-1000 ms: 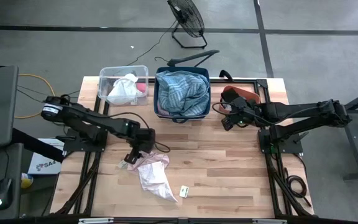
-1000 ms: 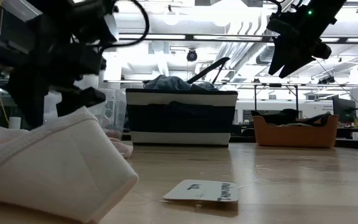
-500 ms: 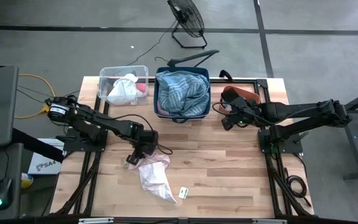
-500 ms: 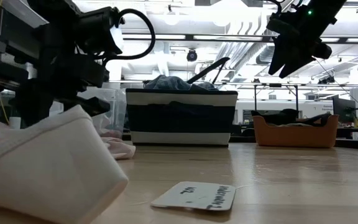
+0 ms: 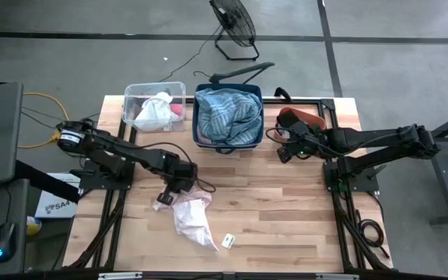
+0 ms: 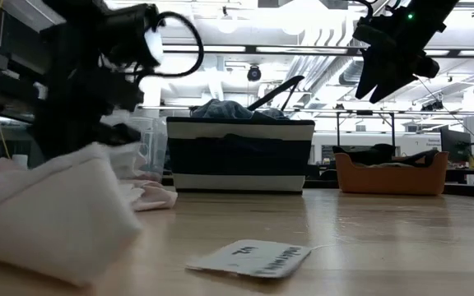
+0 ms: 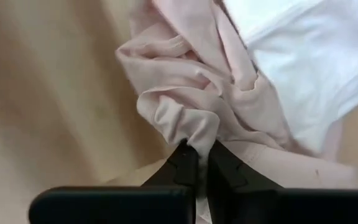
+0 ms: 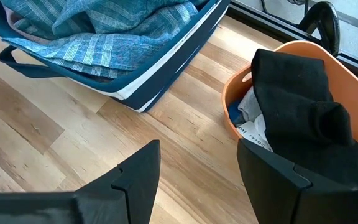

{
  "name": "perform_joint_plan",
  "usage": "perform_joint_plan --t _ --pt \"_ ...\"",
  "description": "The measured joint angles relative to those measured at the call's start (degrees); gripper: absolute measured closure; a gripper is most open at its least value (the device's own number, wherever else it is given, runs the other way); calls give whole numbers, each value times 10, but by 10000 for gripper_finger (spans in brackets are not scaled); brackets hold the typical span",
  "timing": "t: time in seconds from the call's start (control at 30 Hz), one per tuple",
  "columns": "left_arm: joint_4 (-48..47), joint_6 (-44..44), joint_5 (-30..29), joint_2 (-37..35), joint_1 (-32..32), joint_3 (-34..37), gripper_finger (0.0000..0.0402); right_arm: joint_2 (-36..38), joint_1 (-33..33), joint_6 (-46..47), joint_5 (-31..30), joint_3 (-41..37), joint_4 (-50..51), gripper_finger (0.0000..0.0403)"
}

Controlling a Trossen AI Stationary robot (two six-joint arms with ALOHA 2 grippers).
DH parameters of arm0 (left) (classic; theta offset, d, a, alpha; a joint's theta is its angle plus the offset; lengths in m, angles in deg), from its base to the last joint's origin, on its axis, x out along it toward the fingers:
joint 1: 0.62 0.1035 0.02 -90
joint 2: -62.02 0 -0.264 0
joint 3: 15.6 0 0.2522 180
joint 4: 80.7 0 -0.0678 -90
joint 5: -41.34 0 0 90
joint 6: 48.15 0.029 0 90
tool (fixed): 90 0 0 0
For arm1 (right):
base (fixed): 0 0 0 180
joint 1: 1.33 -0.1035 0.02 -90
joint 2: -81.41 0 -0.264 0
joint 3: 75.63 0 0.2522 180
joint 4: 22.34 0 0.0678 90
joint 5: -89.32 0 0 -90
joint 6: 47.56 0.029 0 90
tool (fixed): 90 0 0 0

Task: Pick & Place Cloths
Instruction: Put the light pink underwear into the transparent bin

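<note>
A mauve-pink cloth with a white part lies crumpled on the wooden table, left of centre. My left gripper stands at its far-left end, shut on it. A teal-blue plaid cloth fills the dark blue basket at the far edge. White cloth sits in a clear bin beside it. My right gripper hangs open above the table near an orange basket of dark cloths, holding nothing. My left gripper pinches a bunched fold at the pink cloth's far-left end between its two fingers. The fingers come from above, pointing down. Several gathered layers rise into the pinch. The rest of the cloth lies slack on the table.
A small white paper tag lies on the table just right of the pink cloth, also seen in the low view. The blue basket, clear bin and orange basket line the far edge. Bare wood stretches across the middle and right.
My left gripper has come down a little toward the near edge and shut on the pink cloth's far-left end. The cloth has bunched up there and drawn in from the left, while its near end stays on the table. The paper tag has shifted slightly.
</note>
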Motion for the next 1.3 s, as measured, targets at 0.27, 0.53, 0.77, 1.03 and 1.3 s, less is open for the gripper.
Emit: perform_joint_plan --t 0.27,0.53,0.77,1.03,1.3 --pt "-164 -25 -125 -57 -42 -111 399 0 0 0 0 0 0 198" --pt "-333 -102 -314 -98 -109 -237 400 0 0 0 -3 0 0 198" --pt "-447 -204 -536 -118 -155 -324 400 0 0 0 -3 0 0 198" --pt "-496 -275 -715 -126 -155 -340 400 0 0 0 -3 0 0 198" --pt "-548 -377 -862 -152 -127 -340 400 0 0 0 -5 0 0 198"
